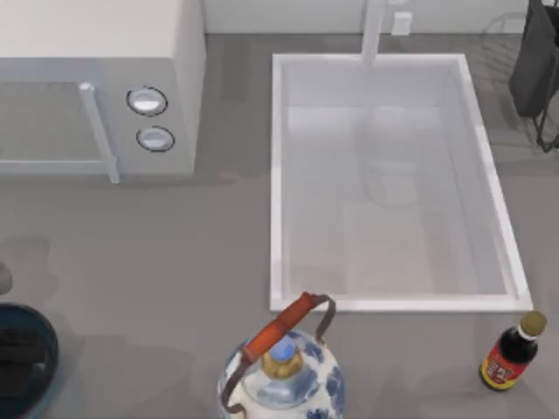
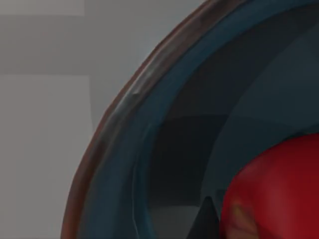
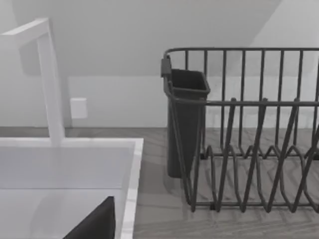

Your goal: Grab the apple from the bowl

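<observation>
Down at the table's near-left corner sits the bowl (image 1: 22, 362), cut off by the top view's edge, dark blue-teal with something dark lying across its inside. The left wrist view is right up against it: there's the bowl's rim (image 2: 124, 107), brownish on the outside, blue glass within, and the apple (image 2: 279, 194), glossy red, is seen over the bowl's floor. A small dark point (image 2: 205, 221) pokes up just beside the apple, touching it; it is one of the left gripper's fingers, but I cannot tell how the left fingers stand or whether they hold the apple.

The right wrist view looks across the white sink (image 3: 65, 169) and its faucet (image 3: 50, 82) toward a dark wire dish rack (image 3: 249, 149) with a cutlery cup (image 3: 185, 119). A dark wedge (image 3: 97, 224) sits low in that view; the right fingers' state I cannot tell.

Elsewhere on the table: microwave (image 1: 96, 87) at the far left, patterned kettle (image 1: 281, 371) at the near edge, sauce bottle (image 1: 511, 352) near right.
</observation>
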Robot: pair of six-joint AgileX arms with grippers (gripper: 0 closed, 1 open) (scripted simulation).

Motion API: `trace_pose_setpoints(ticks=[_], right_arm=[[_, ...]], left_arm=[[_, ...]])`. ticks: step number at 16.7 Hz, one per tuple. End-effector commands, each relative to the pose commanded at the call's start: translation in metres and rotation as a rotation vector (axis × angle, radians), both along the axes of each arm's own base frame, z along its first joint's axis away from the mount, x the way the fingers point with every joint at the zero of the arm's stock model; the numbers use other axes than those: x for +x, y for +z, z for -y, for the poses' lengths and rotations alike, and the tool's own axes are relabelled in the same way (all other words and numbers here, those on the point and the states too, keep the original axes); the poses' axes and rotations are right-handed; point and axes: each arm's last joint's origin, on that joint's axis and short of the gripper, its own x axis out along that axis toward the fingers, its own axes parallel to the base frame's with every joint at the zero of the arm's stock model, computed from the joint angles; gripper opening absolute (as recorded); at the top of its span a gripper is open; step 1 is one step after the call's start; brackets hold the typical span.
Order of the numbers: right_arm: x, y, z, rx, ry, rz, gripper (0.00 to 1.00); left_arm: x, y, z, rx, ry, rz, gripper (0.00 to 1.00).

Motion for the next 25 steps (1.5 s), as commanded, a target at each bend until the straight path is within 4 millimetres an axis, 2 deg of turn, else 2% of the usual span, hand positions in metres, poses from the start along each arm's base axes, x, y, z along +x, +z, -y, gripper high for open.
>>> trace_pose_setpoints(ticks=[7,8,11,13,16,19,22,25], right_arm=[[0.0,0.0,0.0,0.0,0.0,0.0,1.0],[0.0,0.0,0.0,0.0,0.0,0.0,1.0],[0.0,0.0,0.0,0.0,0.0,0.0,1.0],[0.0,0.0,0.0,0.0,0.0,0.0,1.0],[0.0,0.0,0.0,0.0,0.0,0.0,1.0],[0.0,0.0,0.0,0.0,0.0,0.0,1.0],[0.0,0.0,0.0,0.0,0.0,0.0,1.0],[0.0,0.0,0.0,0.0,0.0,0.0,1.0]], left_arm=[[0.0,0.0,0.0,0.0,0.0,0.0,0.0],[0.006,0.02,0.0,0.022,-0.001,0.061,0.0],[0.011,0.027,-0.001,0.021,-0.001,0.056,0.0],[0.021,0.043,-0.002,0.021,-0.001,0.049,0.0],[0.038,0.086,-0.004,0.02,-0.001,0.036,0.0],[0.045,0.145,-0.005,0.018,-0.002,0.024,0.0],[0.037,0.204,-0.004,0.019,-0.002,0.026,0.0],[0.02,0.248,-0.002,0.02,-0.001,0.044,0.0]])
